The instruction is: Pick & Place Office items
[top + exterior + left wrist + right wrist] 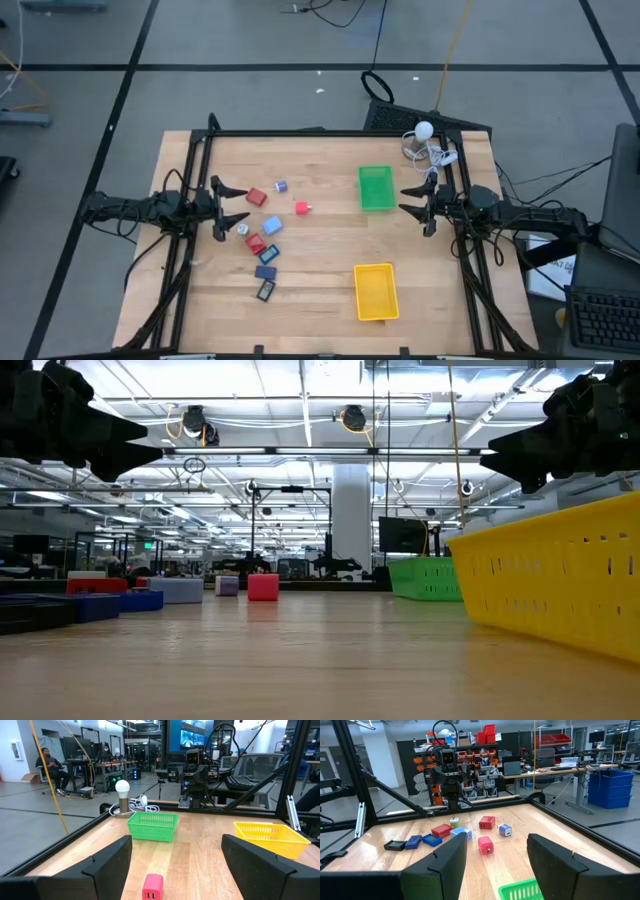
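Observation:
The office items lie loose on the wood near my left gripper: a red block (257, 197), a purple piece (282, 186), a pinkish-red piece (302, 208), a light blue one (272, 226), a whitish round one (243, 230), and dark navy rectangles (266, 271). The right wrist view shows them spread out, the pinkish-red piece (488, 845) nearest. My left gripper (238, 206) hovers open just left of the cluster; its wrist view shows the pinkish-red piece (153, 886) ahead between the fingers. My right gripper (405, 199) hovers open beside the green tray.
The green tray (377, 188) sits at the far right of the table and the yellow tray (376, 291) at the near right. A white bulb lamp with cords (425, 135) stands at the far right corner. Black frame rails run along both sides. Bare wood lies between the items and the trays.

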Robot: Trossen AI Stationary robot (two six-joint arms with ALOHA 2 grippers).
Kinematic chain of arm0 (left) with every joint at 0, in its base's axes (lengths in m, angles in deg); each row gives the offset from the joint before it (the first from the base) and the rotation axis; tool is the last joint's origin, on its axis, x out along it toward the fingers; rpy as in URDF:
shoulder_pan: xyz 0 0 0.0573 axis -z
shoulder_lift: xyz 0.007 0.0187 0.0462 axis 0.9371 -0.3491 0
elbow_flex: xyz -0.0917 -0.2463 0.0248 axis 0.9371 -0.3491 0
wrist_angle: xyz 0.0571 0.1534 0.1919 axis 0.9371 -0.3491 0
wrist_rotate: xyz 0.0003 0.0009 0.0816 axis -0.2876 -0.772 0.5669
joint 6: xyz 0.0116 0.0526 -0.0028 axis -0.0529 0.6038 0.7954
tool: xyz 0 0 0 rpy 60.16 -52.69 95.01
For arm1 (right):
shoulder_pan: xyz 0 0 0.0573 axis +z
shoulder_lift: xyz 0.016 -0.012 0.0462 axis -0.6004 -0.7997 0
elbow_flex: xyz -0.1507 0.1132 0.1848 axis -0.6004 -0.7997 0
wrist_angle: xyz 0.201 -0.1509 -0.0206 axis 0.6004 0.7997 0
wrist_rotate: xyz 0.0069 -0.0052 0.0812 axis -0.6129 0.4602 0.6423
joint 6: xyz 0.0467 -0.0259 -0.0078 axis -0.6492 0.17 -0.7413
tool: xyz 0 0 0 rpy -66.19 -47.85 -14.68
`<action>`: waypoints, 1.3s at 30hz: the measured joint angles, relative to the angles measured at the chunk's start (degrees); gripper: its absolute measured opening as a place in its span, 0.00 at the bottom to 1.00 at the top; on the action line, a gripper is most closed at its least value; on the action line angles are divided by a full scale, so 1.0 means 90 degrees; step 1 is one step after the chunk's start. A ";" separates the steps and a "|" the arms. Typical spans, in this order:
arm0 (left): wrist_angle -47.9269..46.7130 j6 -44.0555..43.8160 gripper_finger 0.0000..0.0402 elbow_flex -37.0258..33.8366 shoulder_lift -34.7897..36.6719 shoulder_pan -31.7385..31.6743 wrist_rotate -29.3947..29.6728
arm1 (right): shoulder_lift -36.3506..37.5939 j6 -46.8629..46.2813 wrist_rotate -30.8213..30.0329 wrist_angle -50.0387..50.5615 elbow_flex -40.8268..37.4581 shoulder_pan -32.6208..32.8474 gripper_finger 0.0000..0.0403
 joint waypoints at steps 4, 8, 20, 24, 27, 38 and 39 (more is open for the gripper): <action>0.0001 0.0000 0.76 0.0000 0.0000 0.0000 0.0000 | 0.0001 0.0000 -0.0002 0.0000 0.0002 -0.0001 0.49; 0.0000 0.0000 0.76 0.0000 0.0000 -0.0002 0.0000 | 0.0002 0.0000 -0.0002 0.0000 0.0000 -0.0002 0.49; -0.0002 -0.0002 0.76 0.0000 0.0000 0.0000 0.0000 | 0.0000 0.0000 -0.0002 0.0000 0.0002 -0.0002 0.49; -0.0001 -0.0002 0.76 0.0000 0.0000 0.0000 0.0000 | 0.0001 0.0000 0.0000 0.0000 0.0002 -0.0001 0.49; -0.0001 -0.0004 0.76 0.0001 0.0000 0.0000 0.0000 | 0.0002 0.0000 -0.0002 0.0001 0.0001 0.0000 0.49; -0.0002 0.0000 0.76 0.0000 0.0000 0.0000 0.0000 | 0.0002 0.0000 0.0000 0.0001 0.0001 0.0000 0.49; -0.0001 0.0000 0.76 0.0000 0.0000 -0.0002 0.0000 | 0.0001 0.0000 -0.0001 0.0001 0.0000 -0.0001 0.49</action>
